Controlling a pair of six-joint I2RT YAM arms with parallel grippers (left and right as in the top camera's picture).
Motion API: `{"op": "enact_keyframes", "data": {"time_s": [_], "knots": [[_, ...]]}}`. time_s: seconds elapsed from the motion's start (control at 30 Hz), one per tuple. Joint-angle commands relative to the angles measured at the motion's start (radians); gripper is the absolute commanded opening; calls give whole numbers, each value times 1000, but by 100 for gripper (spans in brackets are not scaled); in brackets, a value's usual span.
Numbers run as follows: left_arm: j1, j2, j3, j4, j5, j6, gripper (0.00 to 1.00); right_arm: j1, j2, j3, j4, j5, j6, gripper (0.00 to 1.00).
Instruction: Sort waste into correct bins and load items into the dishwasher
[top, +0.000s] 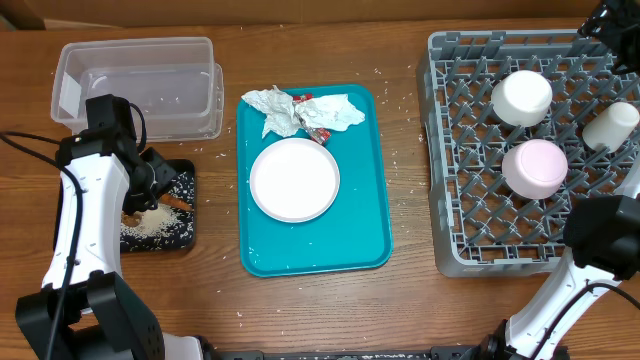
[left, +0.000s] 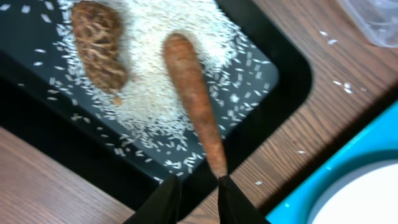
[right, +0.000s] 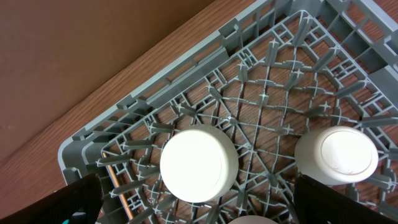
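Elbow bent, left jaws barely parted over black tray (top: 185, 212) edge; right jaws wide.

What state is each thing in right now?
Small orange carrot: lying on rice in shallow black tray.
Clear plastic tub: lidless, almost empty.
Round white plate: bare, on teal tray.
Two white bowls: upside down in grey rack.
Left pincer: slightly open, empty.
Right pincer: wide open.
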Motion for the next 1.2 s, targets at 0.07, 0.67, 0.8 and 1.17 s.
{"op": "enact_keyframes", "data": {"time_s": [0.07,0.67,0.8,1.17], "knots": [[-27,-18,26,0,84,103,24,0,-19,17,6,3,1,100],[-88,200,-27,64,32,72,4,0,-19,17,6,3,1,100],[-87,210,-27,91,-19,63,4,0,-19,17,6,3,1,100],[-86,210,-27,79,-148,37,4,0,-19,17,6,3,1,100]]}}
